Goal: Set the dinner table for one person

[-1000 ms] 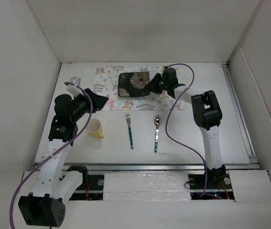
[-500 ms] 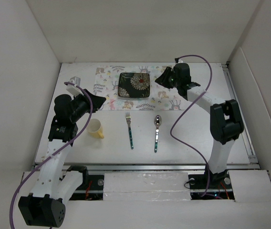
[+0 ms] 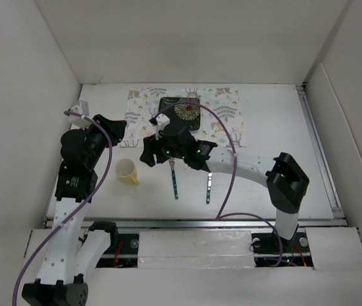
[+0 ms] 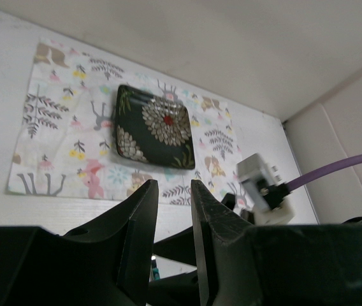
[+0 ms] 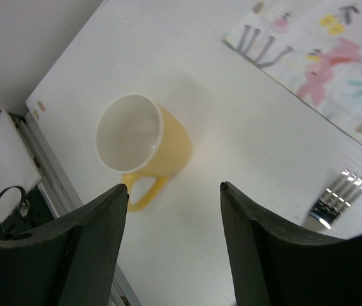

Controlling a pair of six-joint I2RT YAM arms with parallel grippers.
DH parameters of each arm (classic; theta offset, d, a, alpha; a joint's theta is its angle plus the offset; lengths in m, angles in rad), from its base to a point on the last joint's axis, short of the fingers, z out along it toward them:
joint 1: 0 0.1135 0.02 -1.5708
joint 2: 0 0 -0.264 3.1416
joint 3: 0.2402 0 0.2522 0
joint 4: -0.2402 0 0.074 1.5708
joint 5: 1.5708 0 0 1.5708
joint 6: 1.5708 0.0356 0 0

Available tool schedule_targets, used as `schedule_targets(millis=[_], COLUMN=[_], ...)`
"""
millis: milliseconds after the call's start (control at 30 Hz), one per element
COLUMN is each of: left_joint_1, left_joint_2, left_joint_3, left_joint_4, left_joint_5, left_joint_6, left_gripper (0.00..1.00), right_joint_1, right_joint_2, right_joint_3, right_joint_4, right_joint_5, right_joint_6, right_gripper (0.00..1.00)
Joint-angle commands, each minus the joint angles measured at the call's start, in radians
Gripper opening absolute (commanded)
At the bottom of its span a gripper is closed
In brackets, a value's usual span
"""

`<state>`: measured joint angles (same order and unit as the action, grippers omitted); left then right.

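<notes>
- Left claw [image 4: 173, 188]: fingers slightly parted, nothing between them. Patterned placemat [image 4: 60, 127] and dark floral plate [image 4: 154, 127] lie beyond its tips.
- Yellow mug [image 5: 144, 143]: upright, just ahead of the right claw [image 5: 173, 188], framed in its gap, untouched.
- Right claw: spread wide, empty.
- Fork [image 5: 337, 197]: tines show past one finger, on the side away from the mug.
- Spoon [image 3: 208, 190]: beside the fork, partly under the right arm.
- Dinner table [image 3: 283, 127]: white top beneath both claws, bearing every item.
</notes>
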<state>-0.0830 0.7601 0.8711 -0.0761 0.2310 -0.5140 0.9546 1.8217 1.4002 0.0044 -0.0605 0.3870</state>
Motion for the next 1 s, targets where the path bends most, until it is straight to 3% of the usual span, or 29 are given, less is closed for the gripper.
schedule_targets(millis=[0, 200, 467, 500, 600, 633, 667, 833, 967], left_joint_1=[0.003, 0.003, 0.003, 0.003, 0.003, 0.003, 0.003, 0.003, 0.003], left_joint_2=[-0.045, -0.053, -0.051, -0.056, -0.061, -0.058, -0.056, -0.058, -0.054], left_joint_3=[0.063, 0.110, 0.124, 0.127, 0.131, 0.131, 0.128, 0.111, 0.063], left_joint_4=[0.013, 0.033, 0.019, 0.016, 0.013, 0.010, 0.010, 0.021, 0.068], left_joint_5=[-0.116, -0.088, -0.150, -0.153, -0.165, -0.168, -0.167, -0.160, -0.023], left_joint_6=[0.006, -0.004, 0.014, 0.011, 0.009, 0.009, 0.009, 0.009, 0.023], left_gripper=[0.25, 0.25, 0.25, 0.25, 0.25, 0.25, 0.25, 0.25, 0.27], right_joint_1=[0.025, 0.076, 0.098, 0.098, 0.108, 0.108, 0.108, 0.049, -0.106], right_joint_2=[0.091, 0.282, 0.419, 0.424, 0.435, 0.433, 0.423, 0.259, 0.134], right_joint_3=[0.158, 0.391, 0.510, 0.502, 0.502, 0.497, 0.497, 0.402, 0.378], right_joint_4=[-0.084, -0.199, -0.284, -0.274, -0.264, -0.253, -0.247, -0.103, -0.101], right_joint_5=[0.054, 0.129, 0.159, 0.157, 0.149, 0.149, 0.149, 0.157, 0.134], right_joint_6=[-0.057, -0.073, -0.076, -0.073, -0.056, -0.050, -0.033, 0.012, 0.012], right_gripper=[0.66, 0.66, 0.60, 0.56, 0.29, 0.08, 0.00, 0.00, 0.00])
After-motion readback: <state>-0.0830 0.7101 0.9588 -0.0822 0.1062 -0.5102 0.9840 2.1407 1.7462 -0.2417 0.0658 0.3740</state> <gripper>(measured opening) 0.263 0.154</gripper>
